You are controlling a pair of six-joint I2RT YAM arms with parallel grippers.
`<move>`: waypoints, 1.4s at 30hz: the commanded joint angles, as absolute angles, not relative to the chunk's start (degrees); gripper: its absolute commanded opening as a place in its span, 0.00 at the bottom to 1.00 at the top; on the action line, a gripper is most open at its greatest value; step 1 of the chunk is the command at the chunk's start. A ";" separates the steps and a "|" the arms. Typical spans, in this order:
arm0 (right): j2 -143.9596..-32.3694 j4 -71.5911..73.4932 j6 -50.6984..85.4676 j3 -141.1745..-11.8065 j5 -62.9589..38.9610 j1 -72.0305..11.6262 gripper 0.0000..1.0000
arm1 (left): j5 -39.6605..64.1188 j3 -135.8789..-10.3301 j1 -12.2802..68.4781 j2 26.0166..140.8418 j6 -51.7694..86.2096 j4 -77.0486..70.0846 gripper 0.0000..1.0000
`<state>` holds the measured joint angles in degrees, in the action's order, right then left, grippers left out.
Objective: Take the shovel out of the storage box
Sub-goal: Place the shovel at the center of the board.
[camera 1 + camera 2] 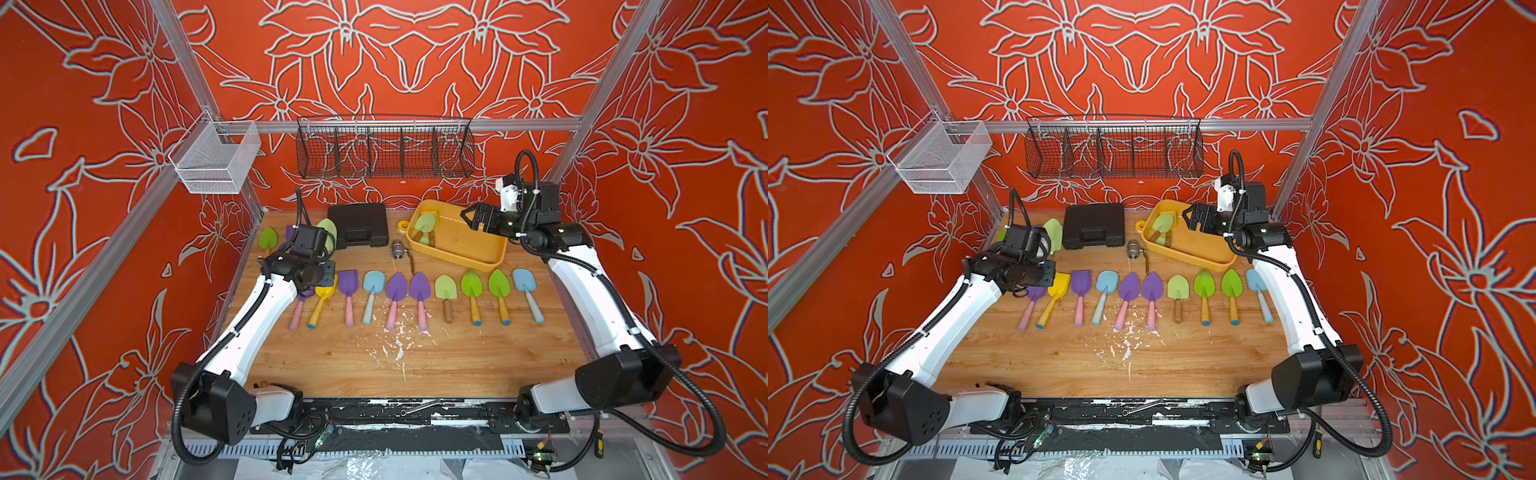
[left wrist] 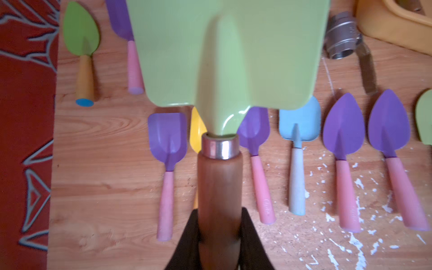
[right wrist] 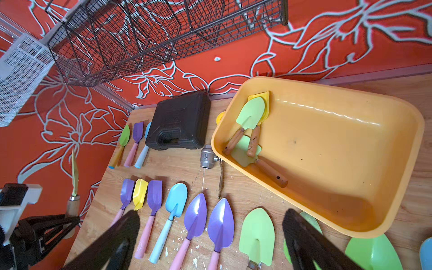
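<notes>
The yellow-orange storage box (image 1: 465, 253) (image 1: 1196, 251) (image 3: 339, 152) lies at the back right of the table. Inside, at its left end, lie overlapping shovels: a light green blade with a wooden handle (image 3: 251, 113) (image 1: 424, 222) (image 1: 1163, 223), a second green one (image 3: 243, 152), and a yellow blade (image 3: 263, 95) beneath. My right gripper (image 3: 211, 214) (image 1: 471, 218) (image 1: 1192, 216) hovers open over the box's right part, holding nothing. My left gripper (image 2: 219, 224) is shut on the brown wooden handle of a light green shovel (image 2: 229, 51) (image 1: 328, 232) (image 1: 1054, 235), held above the table's back left.
A row of coloured shovels (image 1: 419, 286) lies across the table's middle, with more (image 1: 268, 239) at the back left. A black tool case (image 1: 358, 226) and a metal valve (image 1: 398, 249) sit left of the box. Wire baskets (image 1: 384, 151) (image 1: 216, 162) hang above.
</notes>
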<state>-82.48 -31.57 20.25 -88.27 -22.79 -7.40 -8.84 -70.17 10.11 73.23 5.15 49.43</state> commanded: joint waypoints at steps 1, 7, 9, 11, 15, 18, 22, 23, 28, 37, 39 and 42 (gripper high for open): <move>-82.09 -31.98 19.03 -87.81 -22.80 -7.11 0.97 | -10.47 -68.20 6.50 71.03 1.85 52.12 0.00; -81.57 -31.98 17.91 -86.28 -22.57 -7.01 0.98 | -9.09 -64.52 -1.68 68.52 -2.45 53.11 0.00; -81.15 -31.89 17.33 -85.45 -22.53 -6.99 0.97 | -8.00 -63.53 -4.55 68.05 -3.56 53.29 0.00; -80.70 -31.54 17.19 -84.28 -22.47 -6.90 0.97 | -7.59 -63.12 -6.45 68.12 -4.50 53.96 0.00; -80.16 -30.69 17.08 -83.01 -22.60 -6.94 0.97 | -8.19 -62.32 -8.24 67.70 -4.67 53.84 0.00; -80.41 -30.68 17.05 -83.42 -22.95 -6.85 0.97 | -8.88 -61.44 -9.90 67.72 -4.71 53.52 0.00; -80.33 -30.25 16.97 -83.43 -23.03 -6.85 0.97 | -10.18 -59.38 -10.92 67.41 -6.93 51.81 0.00; -80.33 -30.24 16.98 -83.50 -23.02 -6.79 0.97 | -10.41 -59.07 -11.01 67.57 -7.40 51.52 0.00; -80.44 -29.68 16.71 -82.62 -24.03 -6.83 0.97 | -9.52 -58.36 -12.85 69.52 -10.15 50.76 0.00; -81.57 -28.70 15.47 -81.80 -24.28 -6.72 0.97 | -11.29 -59.30 -14.11 79.19 -14.74 48.78 0.00; -82.21 -28.74 15.11 -82.22 -24.34 -6.69 0.97 | -12.04 -60.05 -14.39 81.47 -14.90 48.72 0.00; -83.36 -29.09 14.34 -82.89 -24.47 -6.56 0.97 | -12.36 -60.18 -14.39 84.16 -15.81 48.39 0.00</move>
<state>-82.08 -29.50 16.40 -82.00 -23.49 -6.94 -11.25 -58.70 -14.02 82.67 -13.72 49.10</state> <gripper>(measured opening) 0.974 0.217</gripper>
